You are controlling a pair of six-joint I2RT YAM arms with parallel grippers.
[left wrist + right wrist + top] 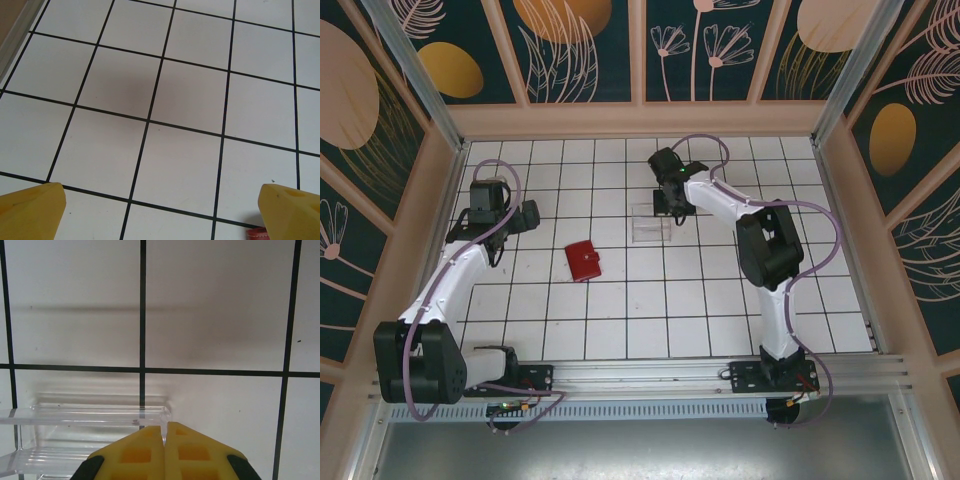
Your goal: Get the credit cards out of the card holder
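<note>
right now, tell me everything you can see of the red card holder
The card holder is a small red wallet, roughly square, with a leather-like look and a darker edge along one side. It appears folded shut and lies flat on the white tiled table, turned a little askew to the grid lines. It sits between the two arms, nearer the left one. Only the table touches it; the clear tray lies apart, farther back and to the right.

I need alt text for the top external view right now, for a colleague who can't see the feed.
A closed small red folding wallet lies on the white tiled table. The left gripper, open, hangs to its left; the right gripper, shut, is at a clear plastic tray beyond it.
</note>
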